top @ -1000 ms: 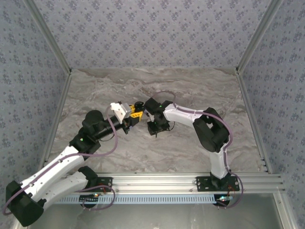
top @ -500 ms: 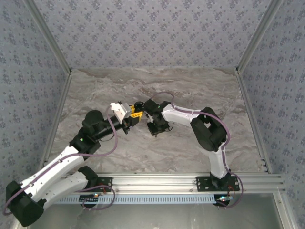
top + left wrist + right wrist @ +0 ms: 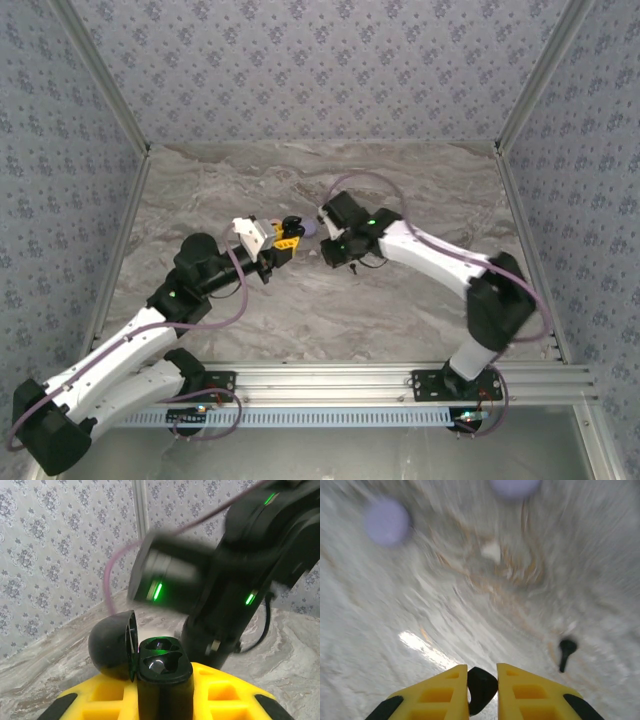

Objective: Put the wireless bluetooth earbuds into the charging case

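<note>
Your left gripper (image 3: 281,240) is clamped on the glossy black plastic charging case (image 3: 162,662). The case's domed lid (image 3: 111,646) is swung open, and it is held above the middle of the grey marbled table (image 3: 200,190). Just beside it, your right gripper (image 3: 482,671) is pinched tight on a small rounded black earbud (image 3: 481,689). A second black stemmed earbud (image 3: 565,651) lies loose on the tabletop.

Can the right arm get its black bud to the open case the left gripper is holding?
Probably yes. The charging case sits lid-open in the left gripper, both sockets empty, and the right gripper, shut on a black earbud, is close beside it with nothing between them.
</note>
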Tool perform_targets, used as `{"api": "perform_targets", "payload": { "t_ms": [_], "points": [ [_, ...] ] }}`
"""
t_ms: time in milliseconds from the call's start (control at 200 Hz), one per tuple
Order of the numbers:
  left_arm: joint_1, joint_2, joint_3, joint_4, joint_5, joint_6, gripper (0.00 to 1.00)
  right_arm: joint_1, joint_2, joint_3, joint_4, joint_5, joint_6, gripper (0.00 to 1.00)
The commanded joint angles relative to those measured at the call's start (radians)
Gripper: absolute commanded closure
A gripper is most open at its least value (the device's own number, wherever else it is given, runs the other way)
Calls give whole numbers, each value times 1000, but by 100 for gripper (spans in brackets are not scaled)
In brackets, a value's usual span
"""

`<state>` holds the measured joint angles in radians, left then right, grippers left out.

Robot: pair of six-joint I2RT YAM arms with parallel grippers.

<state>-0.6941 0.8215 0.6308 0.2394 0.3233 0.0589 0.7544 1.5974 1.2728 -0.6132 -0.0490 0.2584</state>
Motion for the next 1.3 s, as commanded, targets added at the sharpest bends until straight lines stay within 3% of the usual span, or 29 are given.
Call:
{"api": "perform_targets", "payload": {
  "t_ms": [0, 190, 350, 495, 700, 1299],
  "points": [
    [-6, 8, 6, 75, 23, -23, 100, -17, -168, -22, 83, -13, -70, 81],
    [-6, 52, 10, 130, 65, -52, 100, -23, -393, -30, 202, -93, -117, 80],
    [-7, 89, 25, 147, 96, -66, 100, 17, -478, -30, 320, -134, -130, 80],
    [-7, 109, 25, 179, 107, -82, 100, 92, -468, -27, 364, -72, -171, 80],
    [-6, 125, 25, 204, 120, -97, 100, 125, -407, -30, 402, -48, -160, 80],
    [-7, 126, 27, 204, 117, -92, 100, 140, -355, -25, 359, -64, -178, 80]
  ]
}}
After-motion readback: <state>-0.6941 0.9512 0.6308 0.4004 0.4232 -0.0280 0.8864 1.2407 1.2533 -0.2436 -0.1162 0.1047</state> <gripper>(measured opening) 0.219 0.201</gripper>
